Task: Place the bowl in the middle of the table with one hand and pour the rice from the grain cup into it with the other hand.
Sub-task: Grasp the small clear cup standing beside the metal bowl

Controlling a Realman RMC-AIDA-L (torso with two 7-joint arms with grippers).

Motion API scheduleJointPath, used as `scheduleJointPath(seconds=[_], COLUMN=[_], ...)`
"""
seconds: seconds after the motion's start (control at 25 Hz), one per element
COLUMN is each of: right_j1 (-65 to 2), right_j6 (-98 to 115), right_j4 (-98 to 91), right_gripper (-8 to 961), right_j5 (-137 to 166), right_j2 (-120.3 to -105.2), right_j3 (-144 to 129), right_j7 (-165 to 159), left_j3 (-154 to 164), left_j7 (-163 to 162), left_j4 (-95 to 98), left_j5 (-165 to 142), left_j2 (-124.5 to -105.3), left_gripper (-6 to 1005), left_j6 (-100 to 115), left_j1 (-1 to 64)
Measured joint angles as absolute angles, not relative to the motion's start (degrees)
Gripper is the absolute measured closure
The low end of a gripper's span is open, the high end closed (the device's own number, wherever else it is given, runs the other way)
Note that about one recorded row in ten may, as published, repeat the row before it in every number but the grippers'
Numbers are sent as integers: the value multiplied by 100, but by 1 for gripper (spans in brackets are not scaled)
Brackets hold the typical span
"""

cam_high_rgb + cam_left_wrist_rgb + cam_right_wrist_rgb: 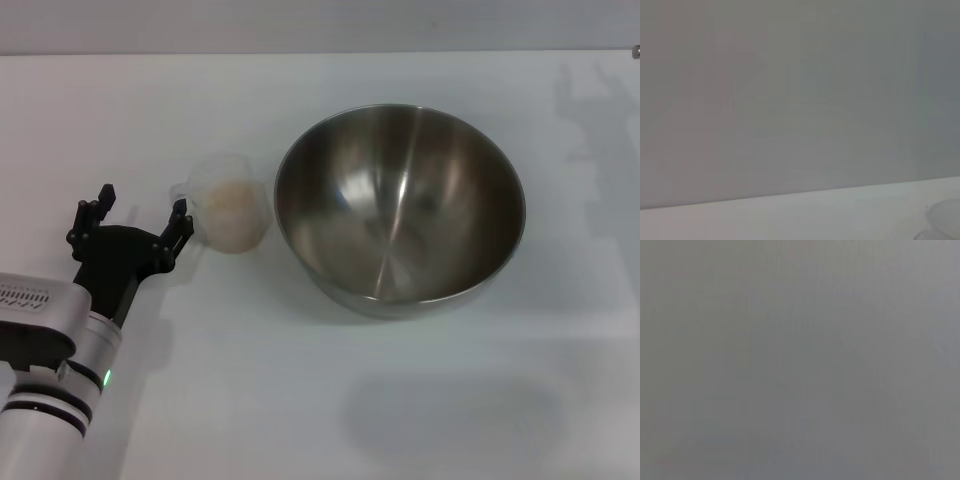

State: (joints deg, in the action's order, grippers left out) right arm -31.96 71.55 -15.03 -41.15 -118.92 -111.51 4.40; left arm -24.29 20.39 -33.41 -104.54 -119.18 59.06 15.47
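L gripper (140, 222) is seen spread wide, nothing held, just beside the grain cup (228, 212), which stands upright w/ rice (234, 205) inside. Bowl (400, 208) sits empty approx. mid-table (300, 400), so placing is judged done; grasp & pour are left. R gripper isn't seen.

bowl (400, 205): shiny silver steel, grey reflections inside
cup (228, 205): clear, faintly frosted
rice (235, 222): pale beige-white
table (300, 400): plain matte white, soft grey shadows
left gripper (140, 218): black fingers, black body
left arm (55, 360): silver-white, black bands, small green light
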Motion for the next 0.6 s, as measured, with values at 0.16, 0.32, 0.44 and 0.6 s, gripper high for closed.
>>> scheduleJointPath(seconds=[0.16, 0.32, 0.44, 0.6], right_j1=[-3213, -3232, -3234, -3238], right_j6=[7154, 7145, 7142, 7138], right_j4=[-1503, -1503, -1503, -1503], right_gripper=[489, 488, 487, 485], right_j5=[-4113, -4110, -4107, -4103], right_j2=[-11892, -11892, -11892, -11892], right_j3=[-11153, -11153, -11153, -11153], right_j7=[440, 440, 440, 440], left_j3=[-2451, -2514, -2526, -2551], left_j7=[2039, 2039, 2039, 2039], left_j4=[-3287, -3226, -3214, -3194], left_j5=[-10367, -10362, -10362, -10361], left_j2=[-11918, -11918, -11918, -11918], left_gripper=[154, 156, 157, 159], left_j6=[5905, 5906, 5906, 5900], left_j1=[1602, 1659, 1669, 1734])
